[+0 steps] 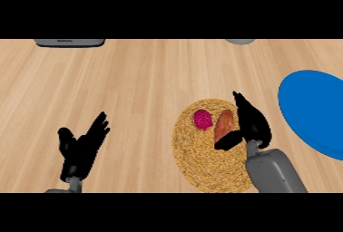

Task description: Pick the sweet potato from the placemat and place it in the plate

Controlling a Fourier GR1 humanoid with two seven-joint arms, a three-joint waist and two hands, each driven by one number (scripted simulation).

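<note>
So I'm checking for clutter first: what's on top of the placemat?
On the placemat lie a sweet potato and a pink-red item. The right hand covers the mat's right edge, so anything there is hidden.

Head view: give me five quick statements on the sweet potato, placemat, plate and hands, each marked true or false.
1. The sweet potato lies on the woven placemat. True.
2. The blue plate already holds the sweet potato. False: nothing shows on the plate's visible part.
3. The right hand is beside the sweet potato, thumb at its lower end. True.
4. The left hand grips a pink object. False: it is open and holds nothing; the pink object sits on the placemat.
5. The plate is to the left of the placemat. False: it is at the right edge.
</note>
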